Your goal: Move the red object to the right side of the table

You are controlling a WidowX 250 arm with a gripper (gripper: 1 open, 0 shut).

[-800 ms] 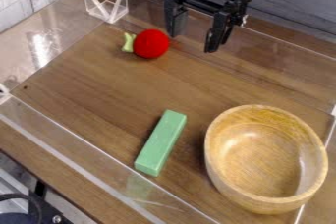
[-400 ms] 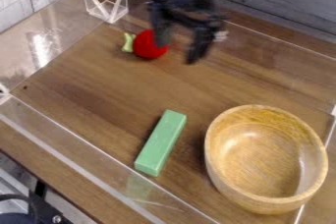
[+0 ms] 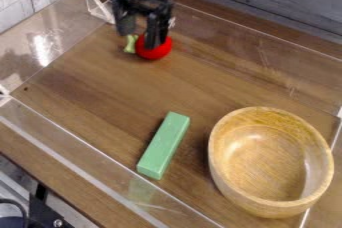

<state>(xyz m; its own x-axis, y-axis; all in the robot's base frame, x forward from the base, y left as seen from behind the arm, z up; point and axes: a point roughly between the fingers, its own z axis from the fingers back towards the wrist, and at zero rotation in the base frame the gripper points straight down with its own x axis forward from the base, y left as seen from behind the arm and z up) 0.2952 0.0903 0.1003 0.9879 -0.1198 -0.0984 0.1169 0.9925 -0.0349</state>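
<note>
Hovering at red object [image 3: 154,49], blurred gripper [image 3: 143,34], jaws apart, contact unclear.

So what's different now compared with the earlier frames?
The open gripper has swung toward the left of the picture, from beside the red toy fruit to over it, one finger in front of it. No grip shows. The fruit, green block and wooden bowl look unmoved.
</note>
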